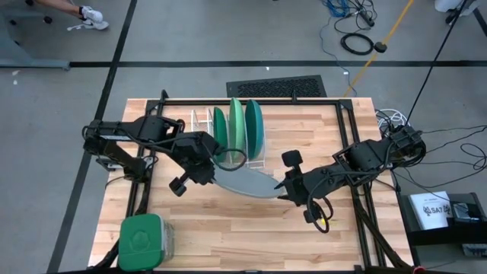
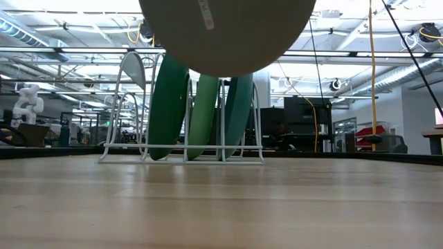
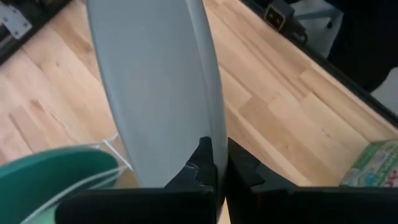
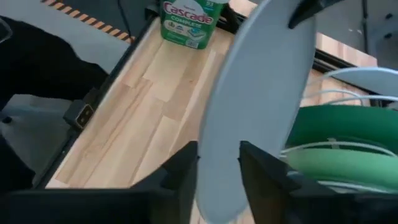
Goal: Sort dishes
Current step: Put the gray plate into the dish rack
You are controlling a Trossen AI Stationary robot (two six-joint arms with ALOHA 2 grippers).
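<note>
Grey plate (image 1: 247,183) hangs off the table just in front of the rack (image 1: 228,141), held between both arms. Its long line runs crosswise to the rack's slots, one edge toward each gripper. Left gripper (image 1: 211,169) pinches the edge on its own side, fingers (image 3: 202,168) closed tight on the rim. Right gripper (image 1: 289,185) sits at the opposite edge; its fingers (image 4: 183,163) straddle the rim with a visible gap on each side, so I judge them open rather than clamping.

Three plates already stand on edge in the rack: dark green (image 1: 221,129), mint (image 1: 237,125) and teal (image 1: 254,127).

To slot in, the grey one would have to turn upright and parallel to those three. The left gripper is nearer the rack and its empty slots.
</note>
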